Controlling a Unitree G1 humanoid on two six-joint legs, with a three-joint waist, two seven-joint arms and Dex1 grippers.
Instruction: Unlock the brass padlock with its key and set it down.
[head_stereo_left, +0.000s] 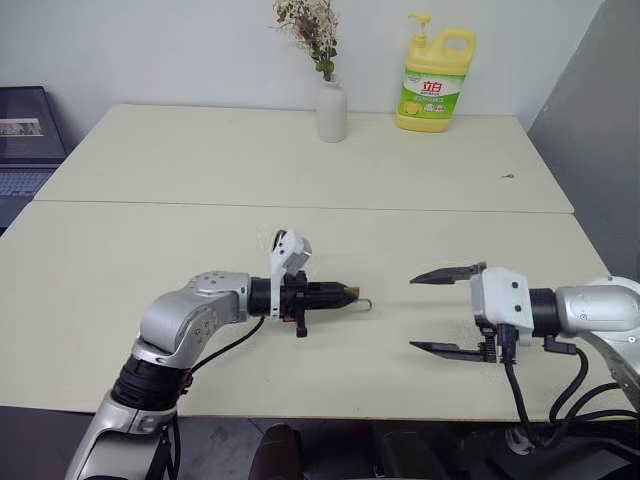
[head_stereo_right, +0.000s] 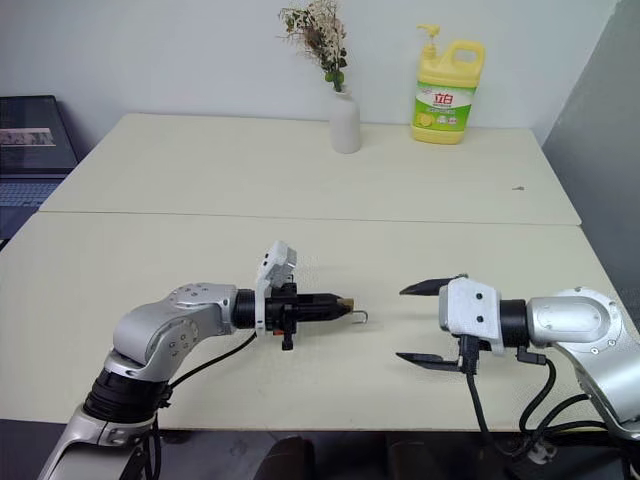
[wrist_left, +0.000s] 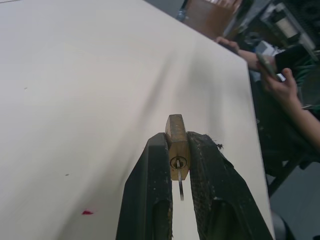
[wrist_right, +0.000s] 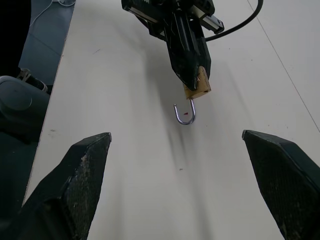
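Brass padlock (wrist_right: 198, 85) — no markings legible — clamped in left tool (head_stereo_left: 345, 294).

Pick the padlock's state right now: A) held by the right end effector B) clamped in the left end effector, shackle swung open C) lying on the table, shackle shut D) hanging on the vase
B: the brass padlock sits clamped at the tip of the left end effector, with its silvery shackle hanging free as an open hook, while the right end effector is wide open and apart from it.
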